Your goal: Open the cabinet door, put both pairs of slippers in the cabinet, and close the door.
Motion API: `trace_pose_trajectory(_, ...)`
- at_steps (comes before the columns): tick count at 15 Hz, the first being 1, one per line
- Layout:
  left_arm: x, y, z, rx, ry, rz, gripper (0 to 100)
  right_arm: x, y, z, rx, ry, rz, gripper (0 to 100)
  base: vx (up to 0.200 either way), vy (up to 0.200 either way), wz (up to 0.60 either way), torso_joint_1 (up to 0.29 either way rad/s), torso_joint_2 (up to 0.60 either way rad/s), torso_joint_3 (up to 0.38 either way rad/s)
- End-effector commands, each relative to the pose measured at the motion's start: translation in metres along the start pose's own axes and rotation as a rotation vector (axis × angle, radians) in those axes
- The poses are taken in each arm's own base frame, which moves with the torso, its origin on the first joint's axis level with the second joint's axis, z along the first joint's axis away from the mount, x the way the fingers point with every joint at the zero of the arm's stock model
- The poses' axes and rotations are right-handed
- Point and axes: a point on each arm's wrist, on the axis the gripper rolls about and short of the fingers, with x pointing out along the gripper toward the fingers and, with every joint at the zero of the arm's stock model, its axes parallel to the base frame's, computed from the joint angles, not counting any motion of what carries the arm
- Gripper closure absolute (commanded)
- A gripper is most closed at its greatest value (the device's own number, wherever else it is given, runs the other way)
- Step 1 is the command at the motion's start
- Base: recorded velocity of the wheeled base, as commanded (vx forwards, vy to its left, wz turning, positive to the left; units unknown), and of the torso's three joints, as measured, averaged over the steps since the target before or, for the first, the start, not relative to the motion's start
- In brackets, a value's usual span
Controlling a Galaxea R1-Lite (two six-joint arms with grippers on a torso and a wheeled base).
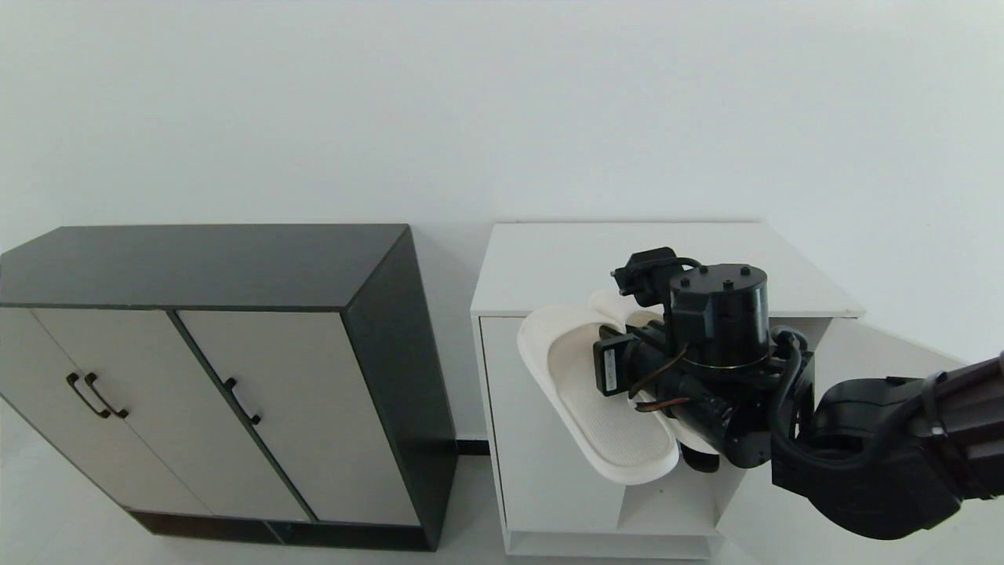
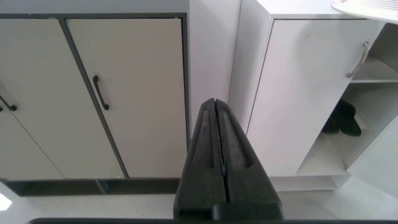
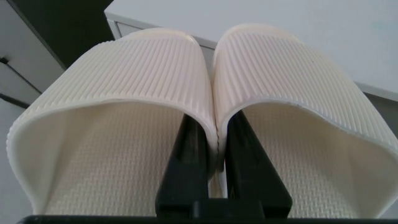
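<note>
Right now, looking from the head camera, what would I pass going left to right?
Paired door handles → single door handle → dark cabinet's black side → cream slippers → robot's black arm.

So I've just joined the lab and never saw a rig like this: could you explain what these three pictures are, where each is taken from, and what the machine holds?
It is a two-armed robot on wheels, and each arm ends in a claw. The wide picture comes from a camera on its head, looking at a dark cabinet and a white cabinet beside it. The other two come from cameras on the wrists. The right wrist camera looks along the right claw, which is pinched on a pair of cream slippers, one finger inside each, held up before the white cabinet. The left wrist camera shows the left claw, shut and empty, facing both cabinets. Inside the white one's open side lie black slippers.
</note>
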Motion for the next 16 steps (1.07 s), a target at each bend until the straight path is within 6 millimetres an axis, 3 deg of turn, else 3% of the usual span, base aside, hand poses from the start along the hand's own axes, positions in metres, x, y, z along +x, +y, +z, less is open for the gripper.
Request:
trace_pose_trajectory(1, 0.000, 0.000, 0.000, 0.000, 0.000, -0.001, 100, 0.001, 0.001, -0.002, -0.004, 0.004, -0.001, 100, 0.000, 0.000, 0.00, 0.000, 0.00, 0.000)
trace_pose_trajectory(6, 0.000, 0.000, 0.000, 0.000, 0.000, 0.001, 100, 0.001, 0.001, -0.002, -0.004, 0.004, 0.002, 100, 0.000, 0.000, 0.00, 0.000, 0.00, 0.000)
trace_pose_trajectory(11, 0.000, 0.000, 0.000, 0.000, 0.000, 0.001, 100, 0.001, 0.001, -0.004, -0.008, 0.011, 0.003, 100, 0.000, -0.200, 0.00, 0.005, 0.01, 0.006)
trace_pose_trajectory(16, 0.000, 0.000, 0.000, 0.000, 0.000, 0.001, 100, -0.014, -0.004, -0.003, -0.013, 0.019, 0.077, 100, 0.000, -0.200, 0.00, 0.000, 0.00, 0.001)
